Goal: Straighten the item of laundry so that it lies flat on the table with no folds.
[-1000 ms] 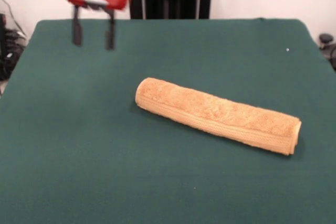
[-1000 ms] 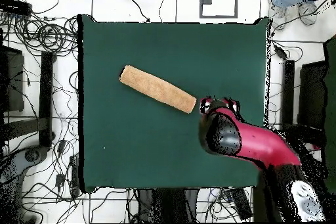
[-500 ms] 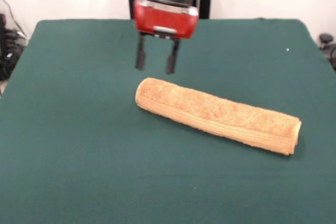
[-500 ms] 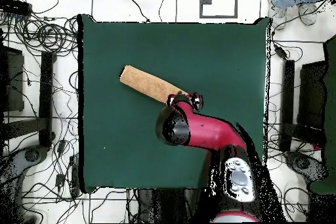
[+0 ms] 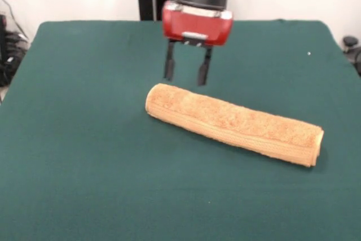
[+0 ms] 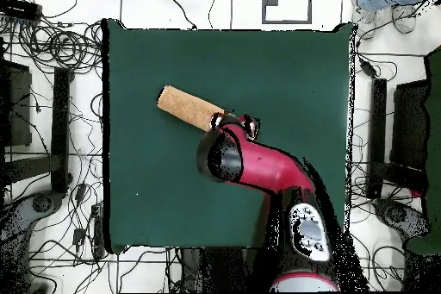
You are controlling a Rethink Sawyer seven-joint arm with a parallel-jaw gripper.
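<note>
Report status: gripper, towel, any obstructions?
Gripper open, empty, above towel's end. Towel rolled up, not flat, on table. Nothing in the way.

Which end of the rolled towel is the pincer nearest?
The rounded end of the towel; the open pincer hangs just above and behind it, far from the flat end.

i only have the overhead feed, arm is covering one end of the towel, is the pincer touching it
Observer: No. In the front view the pincer hangs above the towel, clear of it.
Operator: open or shut
Observer: Open, its fingers apart and pointing down.
Operator: is the towel flat under there
Observer: No, it lies in a long roll on the table, and the end hidden from you is a rounded end of that roll.
</note>
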